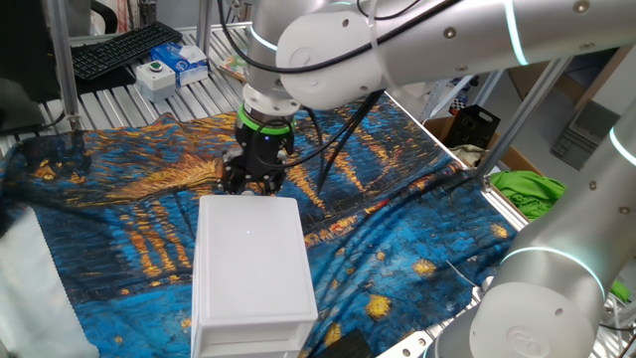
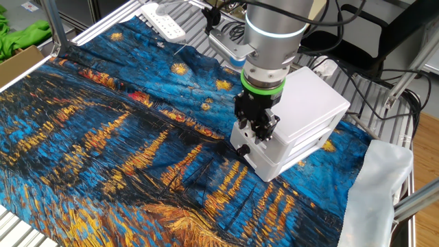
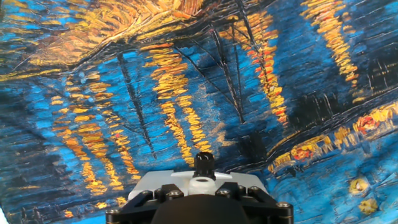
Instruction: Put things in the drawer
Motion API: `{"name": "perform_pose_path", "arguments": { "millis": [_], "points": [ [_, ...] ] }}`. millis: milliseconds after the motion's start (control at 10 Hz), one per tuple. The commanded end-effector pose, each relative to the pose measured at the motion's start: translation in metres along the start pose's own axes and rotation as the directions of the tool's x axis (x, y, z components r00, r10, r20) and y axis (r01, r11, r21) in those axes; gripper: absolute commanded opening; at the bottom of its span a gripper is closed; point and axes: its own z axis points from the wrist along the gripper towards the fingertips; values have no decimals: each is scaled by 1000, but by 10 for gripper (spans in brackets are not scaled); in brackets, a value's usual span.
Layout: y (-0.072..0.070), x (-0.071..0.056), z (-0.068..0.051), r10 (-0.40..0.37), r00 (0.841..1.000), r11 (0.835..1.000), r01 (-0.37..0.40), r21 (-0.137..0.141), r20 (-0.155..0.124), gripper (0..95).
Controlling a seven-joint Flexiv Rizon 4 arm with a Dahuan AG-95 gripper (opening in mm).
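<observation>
Gripper (image 2: 255, 130) pointing down at front face of white cabinet (image 1: 248, 261), centre frame; jaw state can't tell. Drawer (image 2: 291, 140) looks shut. Cube not seen. Painted cloth (image 2: 103, 137) over worktop. Keyboard (image 1: 124, 48), blue box (image 1: 189, 60) upper left; green cloth (image 1: 527, 189) right.

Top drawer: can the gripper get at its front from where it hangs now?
Likely yes. The gripper hangs pointing down right at the cabinet's front face. Nothing shows between them, and only cloth lies around. Whether it touches the front can't be told.
</observation>
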Motion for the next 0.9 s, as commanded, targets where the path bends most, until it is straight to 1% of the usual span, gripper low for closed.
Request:
{"name": "perform_pose_path", "arguments": {
  "millis": [100,300,400,500,600,700,900],
  "points": [
    [0,-13,-2,-72,997,997,73,31,-13,950],
    [-4,-36,-4,-112,993,993,113,31,-30,950],
    [-6,-43,-4,-124,992,992,125,30,-31,950],
    [-12,-57,-4,-155,987,987,156,29,-33,950],
    [-17,-64,-3,-177,984,984,178,29,-33,950],
    [-26,-75,-1,-213,977,977,214,29,-33,760],
    [-39,-90,1,-268,963,963,268,30,-33,760]
  ]
}}
